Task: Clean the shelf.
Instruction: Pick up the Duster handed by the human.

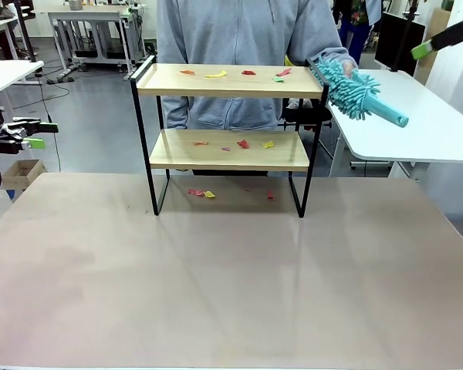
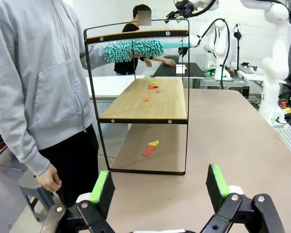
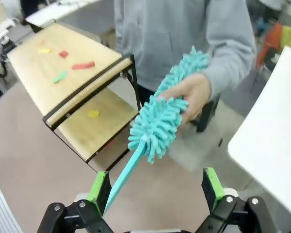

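Not begun: scraps (image 1: 242, 143) litter the shelf (image 1: 230, 81) and counter (image 1: 231, 277). Person's hand (image 3: 191, 94) holds duster (image 3: 157, 126); left pincer (image 2: 157, 177) and right pincer (image 3: 155, 177) apart, empty.

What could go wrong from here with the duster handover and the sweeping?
1. The duster has its thin handle near one finger of the open right gripper, not centred, so closing may grip it askew or miss.
2. Sweeping may just push the scraps off the shelf onto the table, where some already lie.
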`<state>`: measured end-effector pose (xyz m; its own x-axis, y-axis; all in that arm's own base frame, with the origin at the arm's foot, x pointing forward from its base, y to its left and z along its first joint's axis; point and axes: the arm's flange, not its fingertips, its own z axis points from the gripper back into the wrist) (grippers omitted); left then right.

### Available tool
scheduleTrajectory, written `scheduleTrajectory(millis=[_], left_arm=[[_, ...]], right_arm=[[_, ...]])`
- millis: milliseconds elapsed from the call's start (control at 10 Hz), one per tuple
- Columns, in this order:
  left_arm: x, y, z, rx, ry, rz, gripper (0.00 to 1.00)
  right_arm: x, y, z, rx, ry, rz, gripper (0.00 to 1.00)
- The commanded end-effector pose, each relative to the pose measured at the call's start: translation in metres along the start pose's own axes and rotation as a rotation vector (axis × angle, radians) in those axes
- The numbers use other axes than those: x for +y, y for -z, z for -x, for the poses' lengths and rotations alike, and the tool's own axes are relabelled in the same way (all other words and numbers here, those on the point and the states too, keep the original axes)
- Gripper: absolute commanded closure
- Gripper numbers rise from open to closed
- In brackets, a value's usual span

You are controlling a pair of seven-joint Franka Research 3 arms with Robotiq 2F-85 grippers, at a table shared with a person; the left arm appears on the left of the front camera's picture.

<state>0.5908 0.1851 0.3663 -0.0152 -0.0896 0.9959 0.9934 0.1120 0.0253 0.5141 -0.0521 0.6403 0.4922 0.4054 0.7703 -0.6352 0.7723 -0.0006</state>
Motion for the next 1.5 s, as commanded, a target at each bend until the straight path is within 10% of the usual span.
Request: scheduleTrajectory(millis=[0,700,1400], left_arm=[[0.000,0.000,-0.002,0.000,0.004,0.001,0.00],[0.000,0.000,-0.002,0.000,0.004,0.001,0.00],[0.000,0.000,-0.002,0.000,0.004,0.001,0.00]], right_arm=[[0.025,0.003,0.003,0.132,0.063,0.063,0.00],[0.016,0.005,0.004,0.090,0.038,0.042,0.00],[0.114,0.051,0.003,0.264,0.247,0.273,0.00]])
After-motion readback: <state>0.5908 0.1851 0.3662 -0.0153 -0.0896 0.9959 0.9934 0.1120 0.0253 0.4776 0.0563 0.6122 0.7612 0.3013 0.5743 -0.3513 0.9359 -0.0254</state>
